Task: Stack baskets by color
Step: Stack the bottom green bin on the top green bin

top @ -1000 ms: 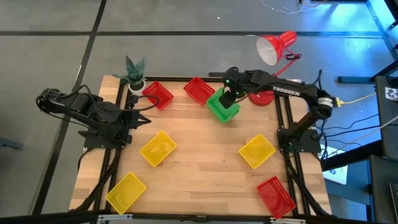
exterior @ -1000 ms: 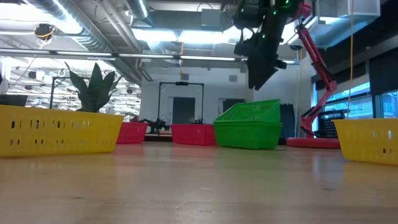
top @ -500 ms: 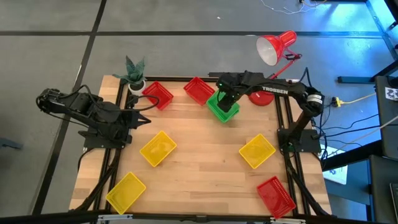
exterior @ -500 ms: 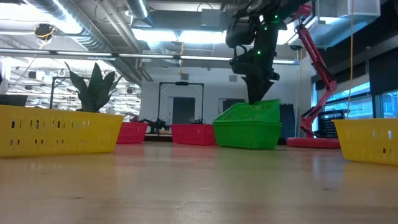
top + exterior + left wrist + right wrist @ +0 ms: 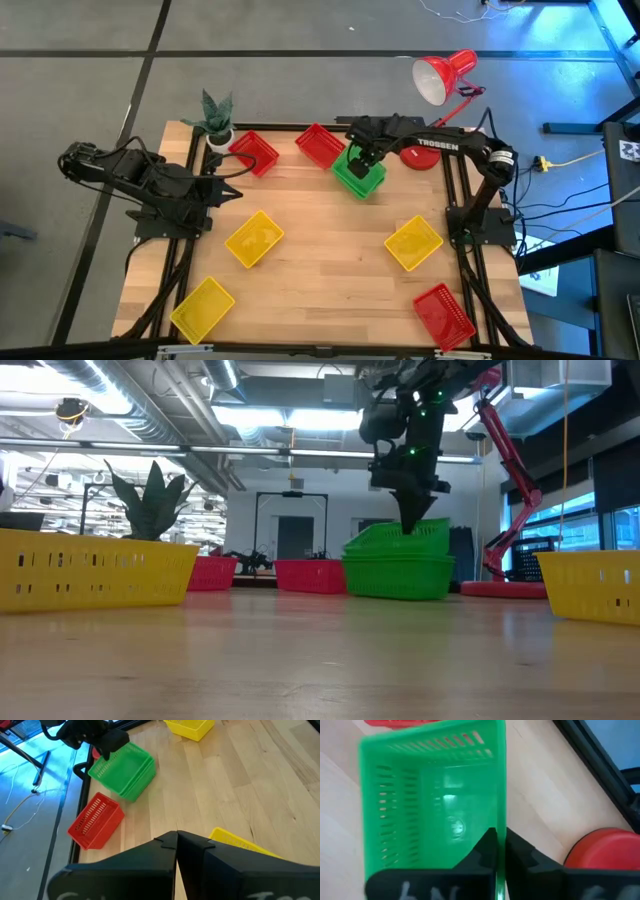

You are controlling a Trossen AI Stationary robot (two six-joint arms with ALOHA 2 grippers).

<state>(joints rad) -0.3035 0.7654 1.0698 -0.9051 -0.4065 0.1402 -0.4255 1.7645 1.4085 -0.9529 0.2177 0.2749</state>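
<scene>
A stack of green baskets stands on the table near its far edge. The top green basket lies slightly askew in the one below. My right gripper reaches down onto the stack and is shut on the top basket's wall. My left gripper waits shut at the table's left side, above the wood, touching nothing. Two red baskets rest on the table left of the green stack. My right gripper pinches the top green basket's side wall, the one toward the lamp's base, with one finger inside the basket and one outside. The fingers come steeply from above. The basket still sits in the stack, slightly tilted.
Three yellow baskets and a third red basket lie singly on the near half. A potted plant stands at the far left corner. The red lamp's base stands just right of the green stack.
My right gripper has come down onto the green stack and has shut on the top basket's wall. The baskets have stayed in place.
</scene>
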